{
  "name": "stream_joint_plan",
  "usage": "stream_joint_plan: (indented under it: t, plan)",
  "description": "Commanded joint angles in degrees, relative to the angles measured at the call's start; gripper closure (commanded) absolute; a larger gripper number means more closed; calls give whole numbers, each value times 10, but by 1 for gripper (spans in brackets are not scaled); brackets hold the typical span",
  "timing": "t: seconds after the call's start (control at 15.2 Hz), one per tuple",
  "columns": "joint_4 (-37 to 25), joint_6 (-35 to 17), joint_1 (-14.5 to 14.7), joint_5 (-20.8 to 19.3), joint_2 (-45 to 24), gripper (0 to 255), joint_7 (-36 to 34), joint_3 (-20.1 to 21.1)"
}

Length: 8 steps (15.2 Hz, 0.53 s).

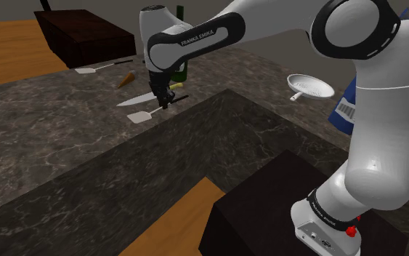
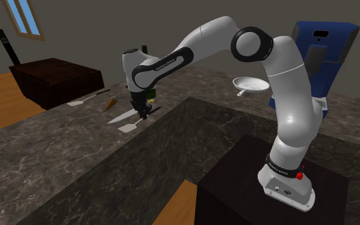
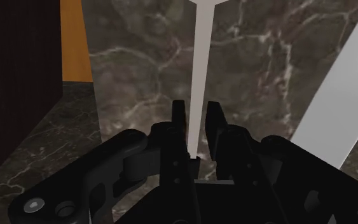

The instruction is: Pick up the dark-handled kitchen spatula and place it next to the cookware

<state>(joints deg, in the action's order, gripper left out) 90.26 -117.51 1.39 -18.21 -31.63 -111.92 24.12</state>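
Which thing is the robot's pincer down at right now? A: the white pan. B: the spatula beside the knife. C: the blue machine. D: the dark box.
B: the pincer is down over the shaft of the spatula, right next to the knife.

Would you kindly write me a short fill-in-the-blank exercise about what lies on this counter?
1. The gripper reaches down to the spatula, whose flat head is ___.
2. Right beside that spatula lies a ___ with a long pale blade.
3. The pan stands on the counter near a tall ___ appliance.

Missing words: white; knife; blue.
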Motion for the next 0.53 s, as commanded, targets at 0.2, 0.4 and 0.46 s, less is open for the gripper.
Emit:
stream_joint_plan:
  t: [0.2, 0.4, 0.46]
  plan:
    - [0, 0, 0, 0, 0, 255, 0, 0]
    - [0, 0, 0, 0, 0, 255, 0, 0]
    - [-3, 6, 0, 2, 3, 255, 1, 1]
